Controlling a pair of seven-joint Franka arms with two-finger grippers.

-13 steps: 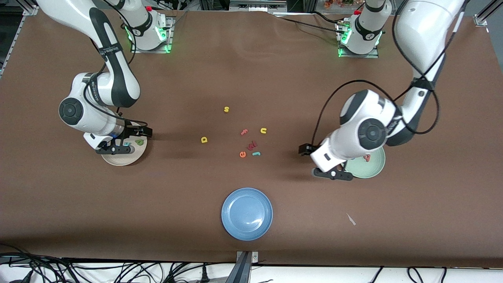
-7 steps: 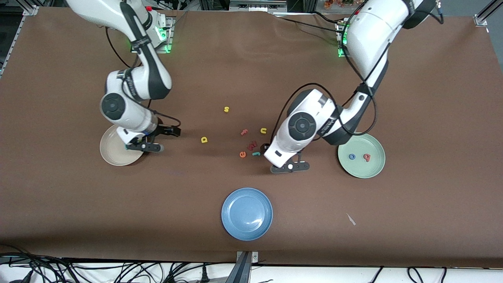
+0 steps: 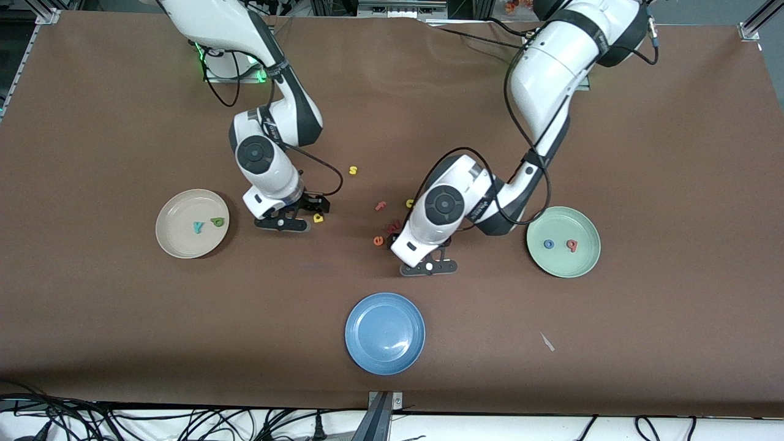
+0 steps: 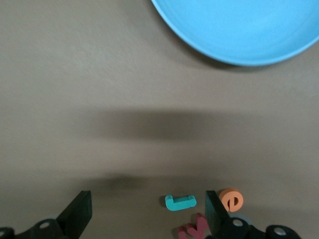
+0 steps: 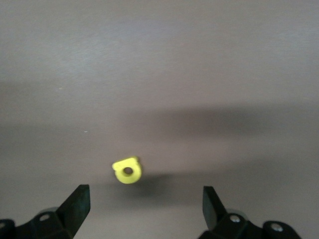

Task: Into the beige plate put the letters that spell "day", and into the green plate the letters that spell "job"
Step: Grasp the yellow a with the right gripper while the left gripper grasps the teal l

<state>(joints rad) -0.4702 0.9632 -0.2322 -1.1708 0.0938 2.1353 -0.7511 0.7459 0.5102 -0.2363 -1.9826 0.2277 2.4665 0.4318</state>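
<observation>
Hovering with wide jaws, the right gripper (image 5: 144,209) is over the yellow "d" (image 5: 127,171) and the left gripper (image 4: 149,214) over the teal "j" (image 4: 180,202), both on the table, so each must descend and close on its 1 letter.

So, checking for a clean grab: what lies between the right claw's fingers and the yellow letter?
Nothing: in the right wrist view, bare brown table surrounds the yellow letter, which sits ahead of the open right claw.
</observation>
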